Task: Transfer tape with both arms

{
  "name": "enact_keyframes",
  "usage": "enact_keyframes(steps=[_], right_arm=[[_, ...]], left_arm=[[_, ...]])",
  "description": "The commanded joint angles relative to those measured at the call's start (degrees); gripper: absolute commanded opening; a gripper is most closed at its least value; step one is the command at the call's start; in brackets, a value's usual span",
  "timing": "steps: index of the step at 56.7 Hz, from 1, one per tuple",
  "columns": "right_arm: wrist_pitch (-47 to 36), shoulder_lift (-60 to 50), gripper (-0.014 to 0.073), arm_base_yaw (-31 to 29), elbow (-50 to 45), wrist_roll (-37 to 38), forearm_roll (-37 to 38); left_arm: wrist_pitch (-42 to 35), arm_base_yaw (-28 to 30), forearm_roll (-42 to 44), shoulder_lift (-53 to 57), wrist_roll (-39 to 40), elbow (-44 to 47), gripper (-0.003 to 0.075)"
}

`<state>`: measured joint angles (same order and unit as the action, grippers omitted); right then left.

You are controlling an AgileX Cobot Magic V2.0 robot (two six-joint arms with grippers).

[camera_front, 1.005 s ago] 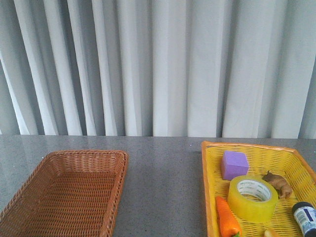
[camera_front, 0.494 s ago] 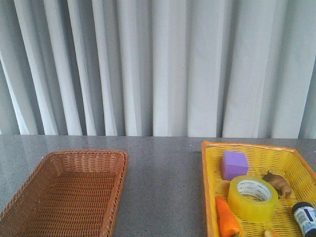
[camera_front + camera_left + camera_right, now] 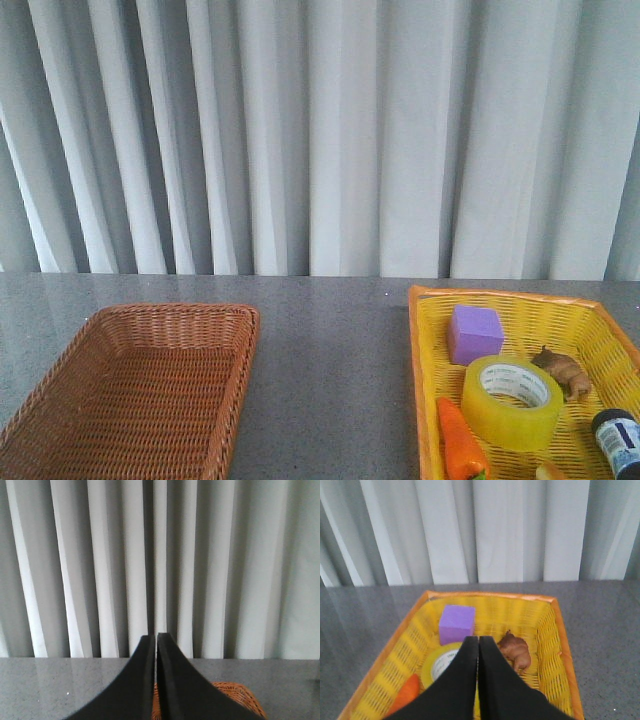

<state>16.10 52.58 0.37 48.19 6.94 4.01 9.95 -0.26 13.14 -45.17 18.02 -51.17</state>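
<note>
The tape (image 3: 513,401), a wide translucent yellow roll with a white printed core, lies flat in the yellow basket (image 3: 428,370) at the front right. In the right wrist view the tape (image 3: 440,662) shows partly behind my right gripper (image 3: 478,639), which is held up short of the basket, shut with nothing in it. My left gripper (image 3: 155,636) is shut and empty too, held up short of the brown wicker basket (image 3: 235,692). Neither arm shows in the front view.
The brown wicker basket (image 3: 140,385) stands at the front left. Beside the tape in the yellow basket (image 3: 550,645) are a purple cube (image 3: 473,334), a brown toy animal (image 3: 562,370), an orange carrot (image 3: 458,440) and a dark bottle (image 3: 618,440). A grey curtain (image 3: 320,130) hangs behind the table.
</note>
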Motion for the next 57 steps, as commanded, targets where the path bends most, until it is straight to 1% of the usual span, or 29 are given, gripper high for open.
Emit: enact_keyframes(steps=[1,6,11,16,22,46,49,57], right_arm=[[0.32,7.73,-0.0007,0.09,6.87,-1.56,0.04],[1.49,11.82,-0.0007,0.02,9.51,-1.56,0.36],[0.66,13.76,-0.0007,0.02,9.57,-1.56,0.29],[-0.31,14.94,-0.0007,0.02,9.32,-1.49,-0.91],[-0.60,15.52,-0.0007,0.02,9.32,-1.49,-2.76],[0.20,15.60,-0.0007,0.02,9.32,-1.60,-2.49],[0.48,15.60,-0.0005,0.02,9.32,-2.27,-2.44],[0.68,15.86,0.0017,0.08,9.32,-6.94,-2.56]], left_arm=[[0.03,-0.44,-0.46,-5.17,0.71,-5.76,-0.0006],[-0.38,-0.44,-0.41,-7.90,0.71,-7.26,-0.0006],[-2.60,-0.44,-0.41,-9.35,0.71,-7.12,-0.0006],[-1.99,-0.44,-0.47,-9.81,0.71,-7.12,-0.0006],[-1.14,-0.44,-0.41,-9.83,0.71,-7.12,-0.0006],[-1.26,-0.44,-0.46,-9.83,0.76,-7.12,-0.0006],[-1.05,-0.44,-0.52,-9.83,0.76,-7.12,-0.0006],[-1.55,-0.44,-0.46,-9.83,0.76,-7.12,-0.0006]])
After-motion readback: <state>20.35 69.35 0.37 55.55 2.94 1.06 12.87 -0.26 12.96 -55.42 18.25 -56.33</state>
